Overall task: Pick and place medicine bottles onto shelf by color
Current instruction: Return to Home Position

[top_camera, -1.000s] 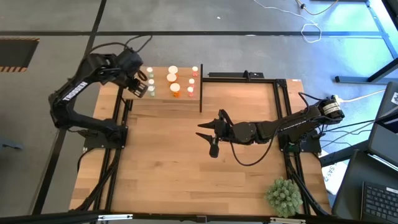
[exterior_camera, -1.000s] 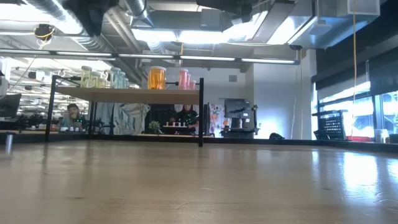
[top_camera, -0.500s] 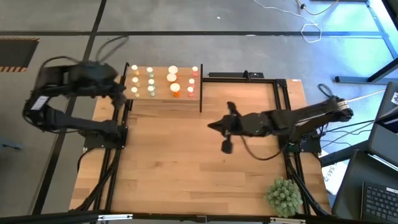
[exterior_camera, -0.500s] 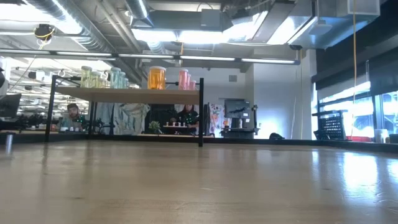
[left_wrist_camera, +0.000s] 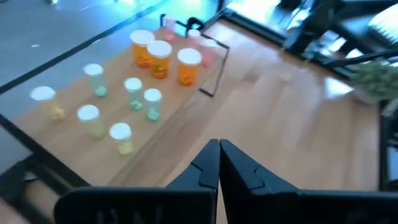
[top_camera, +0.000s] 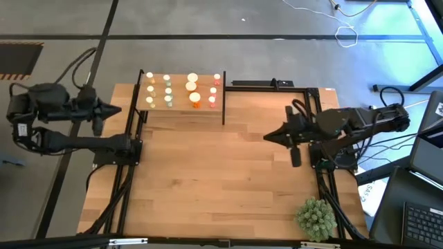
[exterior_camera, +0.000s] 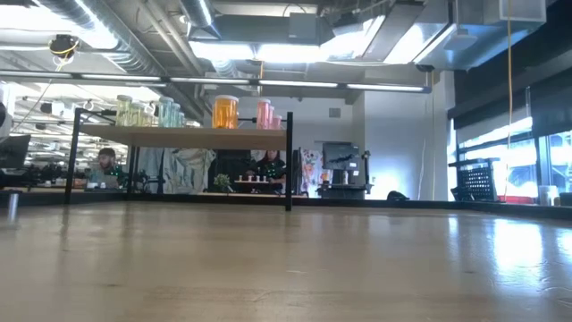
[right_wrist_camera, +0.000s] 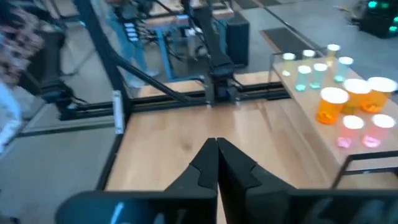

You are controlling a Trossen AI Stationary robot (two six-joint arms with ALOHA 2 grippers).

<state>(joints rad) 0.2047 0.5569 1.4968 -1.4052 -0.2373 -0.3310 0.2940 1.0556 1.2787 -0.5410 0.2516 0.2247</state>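
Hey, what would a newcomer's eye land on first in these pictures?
The medicine bottles stand in colour clusters on the shelf at the far left of the table: pale ones, then orange, then pink. The left gripper and right gripper are shut and empty, at opposite sides. A green plant ball sits at the near right corner.

Table (top_camera: 208, 180): light wood, smooth, slight sheen. Shelf (top_camera: 180, 104): pale matt wood. Bottles (left_wrist_camera: 188, 70): translucent plastic, glossy.
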